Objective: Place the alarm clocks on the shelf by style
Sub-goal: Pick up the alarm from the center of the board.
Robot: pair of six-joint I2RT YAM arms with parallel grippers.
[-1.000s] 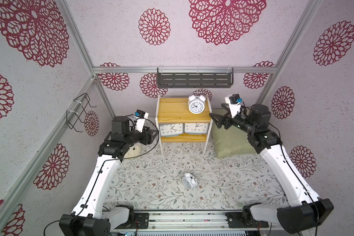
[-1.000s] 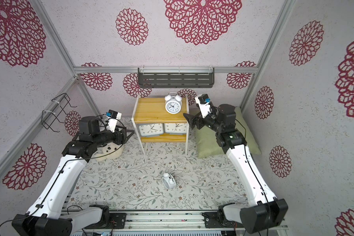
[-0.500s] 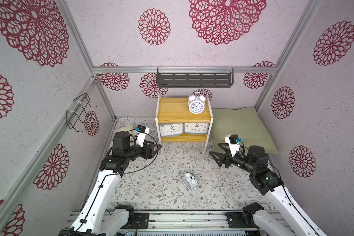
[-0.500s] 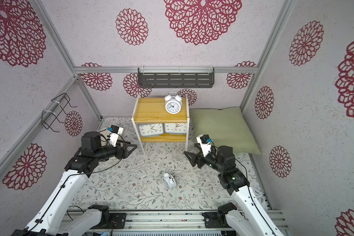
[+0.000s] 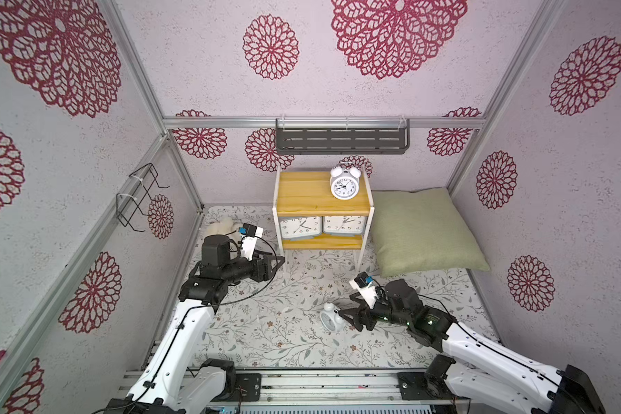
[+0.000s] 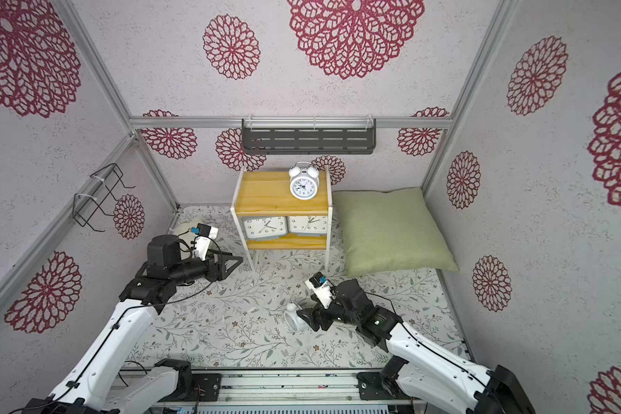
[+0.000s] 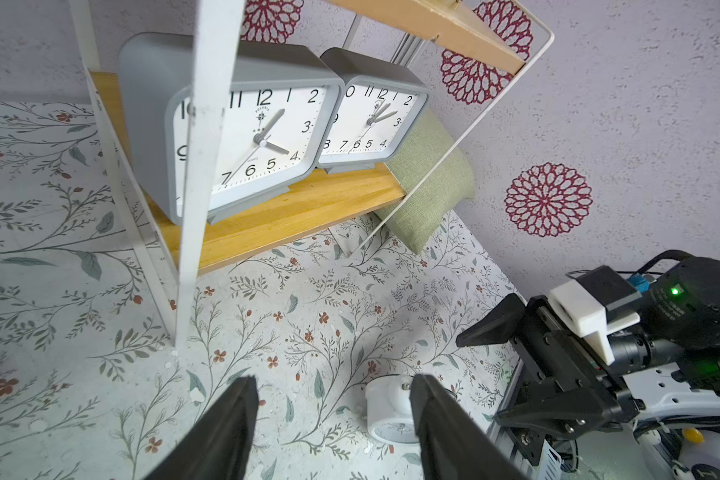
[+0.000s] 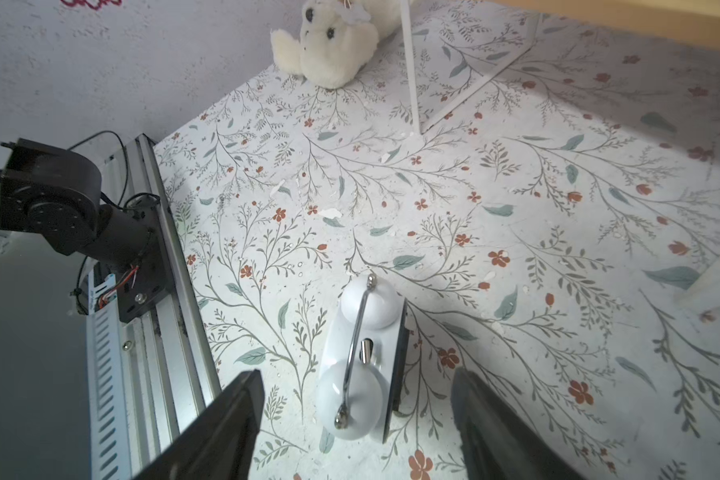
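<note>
The right hand (image 8: 356,424), wide open, straddles a white bell clock (image 8: 360,357) lying on the surface (image 5: 266,333), its fingers not touching it. Farther back the left hand (image 5: 278,263) hangs open and empty beside the shelf (image 5: 319,204). Two grey clocks (image 5: 322,227) stand side by side on its lower board, and another bell clock (image 5: 345,181) stands on top.

A green pillow (image 5: 423,233) lies on the floral mat (image 5: 287,333) against the right wall. A white plush toy (image 8: 329,37) sits in the back left corner of the mat. A dark grey slotted rack (image 5: 341,140) hangs on the back wall, and a black wire rack (image 5: 137,200) on the left wall. Red flower patterns (image 5: 395,32) dot the walls.
</note>
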